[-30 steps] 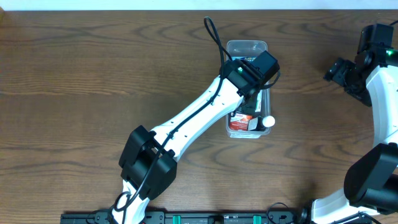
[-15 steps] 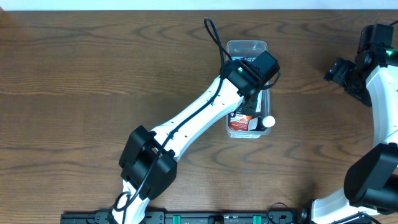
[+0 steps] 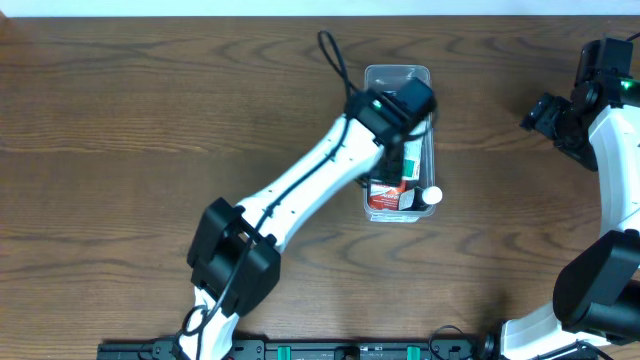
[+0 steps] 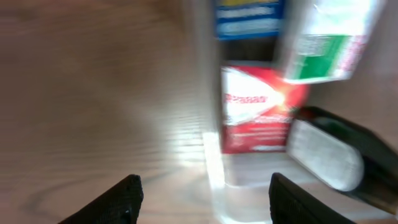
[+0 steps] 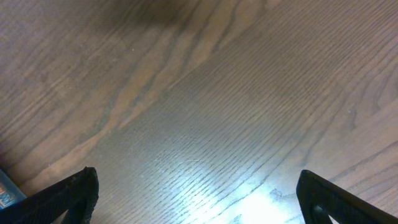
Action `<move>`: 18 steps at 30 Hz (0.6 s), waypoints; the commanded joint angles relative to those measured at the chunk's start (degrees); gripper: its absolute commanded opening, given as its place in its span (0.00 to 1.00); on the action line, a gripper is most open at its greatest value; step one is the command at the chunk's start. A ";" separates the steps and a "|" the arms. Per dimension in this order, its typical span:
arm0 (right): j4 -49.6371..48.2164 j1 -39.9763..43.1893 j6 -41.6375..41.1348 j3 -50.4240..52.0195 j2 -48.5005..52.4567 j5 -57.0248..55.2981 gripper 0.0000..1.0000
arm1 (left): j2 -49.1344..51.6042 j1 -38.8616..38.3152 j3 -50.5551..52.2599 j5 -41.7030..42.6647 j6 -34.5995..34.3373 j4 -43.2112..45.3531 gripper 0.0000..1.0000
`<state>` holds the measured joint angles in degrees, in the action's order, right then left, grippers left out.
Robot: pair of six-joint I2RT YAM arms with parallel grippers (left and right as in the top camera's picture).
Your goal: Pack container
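Container (image 3: 397, 76) of clear plastic is sitting on the wooden table (image 3: 150, 120) a little right of centre, its long side running away from the robot. Inside its near end a red packet (image 4: 258, 112) is lying flat, a white-and-green box (image 4: 326, 43) is resting just beyond it, and a white-capped item (image 3: 431, 196) is lying at the near right corner. The left gripper (image 4: 208, 198) is hanging above one long wall of the container, jaws spread wide and holding nothing. The right gripper (image 5: 198, 198) is hovering over bare wood well off to the right, jaws likewise apart and empty.
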<state>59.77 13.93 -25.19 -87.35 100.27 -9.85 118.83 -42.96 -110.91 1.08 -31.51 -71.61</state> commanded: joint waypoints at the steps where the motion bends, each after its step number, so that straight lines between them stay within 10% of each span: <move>1: 0.02 0.26 -0.04 -0.04 0.17 -0.17 0.99 | -2.64 4.74 0.57 -1.77 -0.26 -2.54 0.66; 18: 0.00 0.26 -0.04 -0.04 0.17 -0.17 0.99 | -29.81 17.49 3.30 -1.75 3.19 -16.26 0.57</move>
<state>59.77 13.93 -25.19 -87.35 100.27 -9.82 94.80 -24.62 -109.73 -0.21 -29.50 -87.02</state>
